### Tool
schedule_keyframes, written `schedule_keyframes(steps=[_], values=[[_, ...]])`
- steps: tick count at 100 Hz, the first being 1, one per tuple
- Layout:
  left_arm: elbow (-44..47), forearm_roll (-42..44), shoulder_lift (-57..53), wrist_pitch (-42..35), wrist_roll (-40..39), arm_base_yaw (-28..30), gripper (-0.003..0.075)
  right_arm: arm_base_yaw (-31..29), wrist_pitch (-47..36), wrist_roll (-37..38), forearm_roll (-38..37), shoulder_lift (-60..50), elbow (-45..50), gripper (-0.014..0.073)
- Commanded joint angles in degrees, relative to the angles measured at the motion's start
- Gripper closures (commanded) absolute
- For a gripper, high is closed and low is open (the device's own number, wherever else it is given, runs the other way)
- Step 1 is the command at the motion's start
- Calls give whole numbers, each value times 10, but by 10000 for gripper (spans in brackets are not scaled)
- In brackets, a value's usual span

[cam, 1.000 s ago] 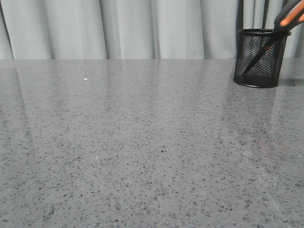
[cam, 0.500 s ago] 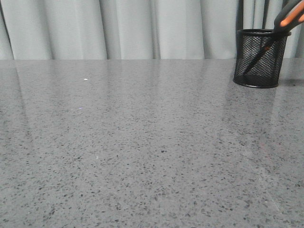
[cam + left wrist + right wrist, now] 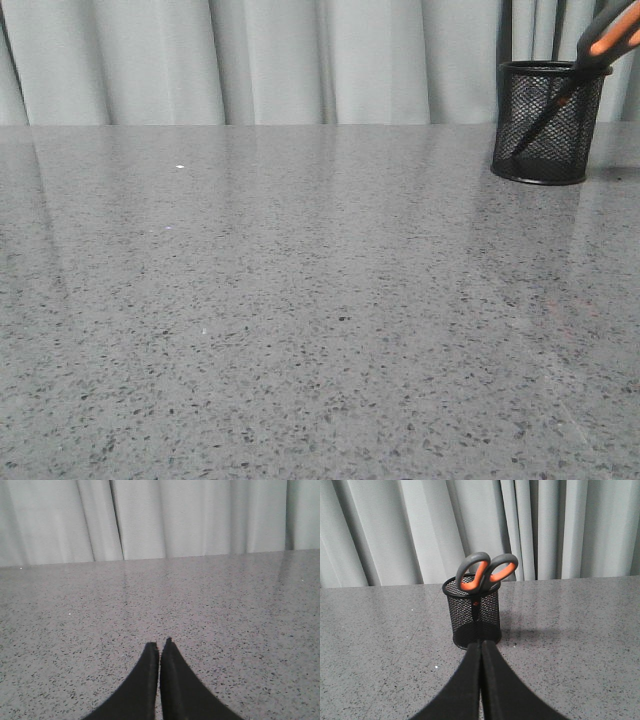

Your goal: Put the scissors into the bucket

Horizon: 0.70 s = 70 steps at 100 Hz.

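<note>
The black wire-mesh bucket [image 3: 548, 122] stands upright at the far right of the table. The scissors [image 3: 610, 38] stand in it, blades down and slanted, grey and orange handles sticking out over the rim. The right wrist view shows the bucket [image 3: 471, 612] with the scissors' handles [image 3: 485, 572] above its rim. My right gripper [image 3: 481, 642] is shut and empty, short of the bucket's base. My left gripper [image 3: 160, 642] is shut and empty over bare table. Neither gripper shows in the front view.
The grey speckled table [image 3: 300, 300] runs back to pale pleated curtains [image 3: 280, 60] along its far edge. The bucket casts a shadow [image 3: 530, 632] on the table beside it.
</note>
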Motion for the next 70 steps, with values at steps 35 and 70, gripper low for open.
schedule_keyframes(steps=[35,70], values=[[9,-3,-15,-44,-7,2,741,-3,-45,-4,4,5,-15,662],[9,-3,-15,-44,-7,2,741,-5,-63,11,-88,0,21,662]])
